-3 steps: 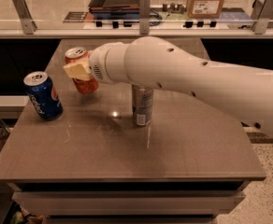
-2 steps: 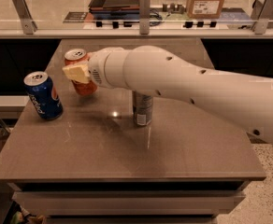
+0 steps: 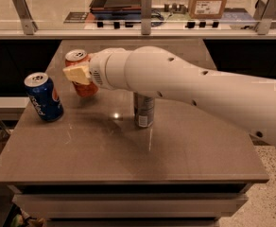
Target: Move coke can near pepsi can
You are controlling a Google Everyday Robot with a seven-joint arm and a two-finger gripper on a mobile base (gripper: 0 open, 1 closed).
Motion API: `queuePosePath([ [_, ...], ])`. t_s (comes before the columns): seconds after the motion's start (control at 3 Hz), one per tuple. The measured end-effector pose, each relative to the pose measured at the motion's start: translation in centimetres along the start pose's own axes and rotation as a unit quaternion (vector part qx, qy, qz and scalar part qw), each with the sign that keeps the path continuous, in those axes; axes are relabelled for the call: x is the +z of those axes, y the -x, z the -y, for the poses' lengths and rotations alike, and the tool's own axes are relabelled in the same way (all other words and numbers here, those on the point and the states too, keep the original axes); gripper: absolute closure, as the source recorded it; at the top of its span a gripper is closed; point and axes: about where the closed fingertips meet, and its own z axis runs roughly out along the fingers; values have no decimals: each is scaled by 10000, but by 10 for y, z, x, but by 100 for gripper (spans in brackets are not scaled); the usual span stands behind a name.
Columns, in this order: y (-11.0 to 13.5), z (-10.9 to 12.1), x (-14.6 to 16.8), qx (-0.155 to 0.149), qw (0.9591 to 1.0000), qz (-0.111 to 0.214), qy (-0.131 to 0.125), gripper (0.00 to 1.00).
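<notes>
Tool (image 3: 77,73) opening at front of coke can (image 3: 87,89) approx mid-height; pepsi can (image 3: 44,98) nearby, not touching.

Robot arm (image 3: 185,86): glossy white tapered shell, a thick tube that widens away from the coke can (image 3: 76,56). Small dark round holes are dotted along it. The wrist end nearest the can is a rounded white collar with a greyish vent-like patch. The gripper (image 3: 78,74) is pale cream-yellow, right at the can's front.
</notes>
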Motion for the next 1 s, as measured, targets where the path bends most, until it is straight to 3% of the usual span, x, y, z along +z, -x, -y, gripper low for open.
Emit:
queuePosePath([
  [1.0, 7, -5, -3, -58, 10000, 41, 2, 12],
])
